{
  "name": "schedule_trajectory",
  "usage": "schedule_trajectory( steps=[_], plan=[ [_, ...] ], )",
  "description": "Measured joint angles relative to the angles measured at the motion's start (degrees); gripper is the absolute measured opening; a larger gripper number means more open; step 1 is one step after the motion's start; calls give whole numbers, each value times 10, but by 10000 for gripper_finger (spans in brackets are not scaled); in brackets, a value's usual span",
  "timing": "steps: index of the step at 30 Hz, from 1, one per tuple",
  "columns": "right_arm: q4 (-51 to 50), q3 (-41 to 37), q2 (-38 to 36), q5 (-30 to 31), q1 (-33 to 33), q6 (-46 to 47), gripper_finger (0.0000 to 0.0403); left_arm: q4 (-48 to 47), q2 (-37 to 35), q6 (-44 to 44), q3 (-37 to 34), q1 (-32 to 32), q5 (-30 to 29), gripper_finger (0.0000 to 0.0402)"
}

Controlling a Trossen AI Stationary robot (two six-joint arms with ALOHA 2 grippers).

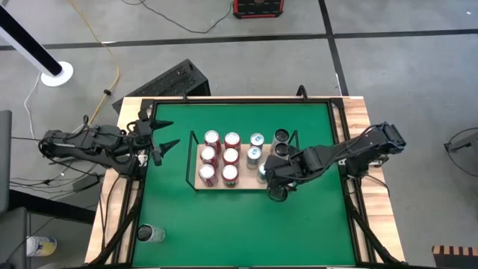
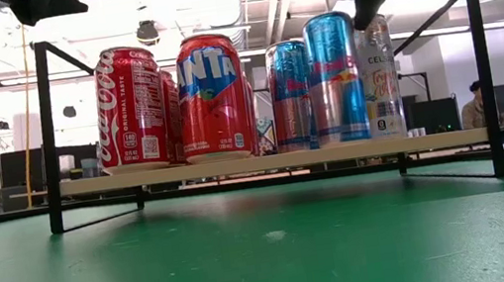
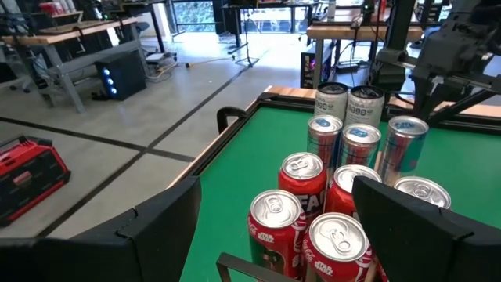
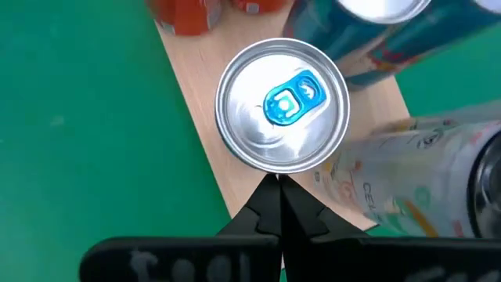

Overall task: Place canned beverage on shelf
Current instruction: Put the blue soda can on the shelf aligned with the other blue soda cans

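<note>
The big green table (image 1: 239, 217) has wooden edges and fills most of the high view. The shelf (image 1: 211, 184), a flat light-wood board with thin black wire rails at its short ends, sits in the middle of the table, a bit toward the far edge. It stands on thin black legs, so the cans are lifted just off the green top.

The left arm waits by the left edge of the table. The left gripper (image 1: 166, 145) points toward the shelf, and its fingers are spread wide with nothing between them.

The right arm reaches in from the right edge. The right gripper (image 4: 278, 205) hangs over the near right corner of the shelf. Its two dark fingers are pressed together, tip to tip, and they grip nothing. They sit just beside the top of a blue-tab can (image 4: 282, 104) that stands upright at the near edge of the board. This looks like the canned beverage already set down, with the gripper let go of it.

Six red soda cans (image 1: 219, 156) fill the left part of the shelf in tidy rows. Slim blue and silver cans (image 1: 255, 147) stand in the middle. Two dark-topped cans (image 1: 281, 143) stand at the far right corner. A pale can (image 4: 427, 176) stands close beside the blue-tab can.

One more can (image 1: 151, 234) stands upright near the near left corner of the table. It is likely the next one to go up.
</note>
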Motion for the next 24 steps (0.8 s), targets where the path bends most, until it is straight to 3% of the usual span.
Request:
schedule_trajectory(
  steps=[14,24],
  plan=[
    [-2,0,0,22,-10,-15,14,-3,0,-1,0,0,0,320],
    [47,0,57,11,-30,-58,21,-3,0,-2,0,0,0,320]
  ],
)
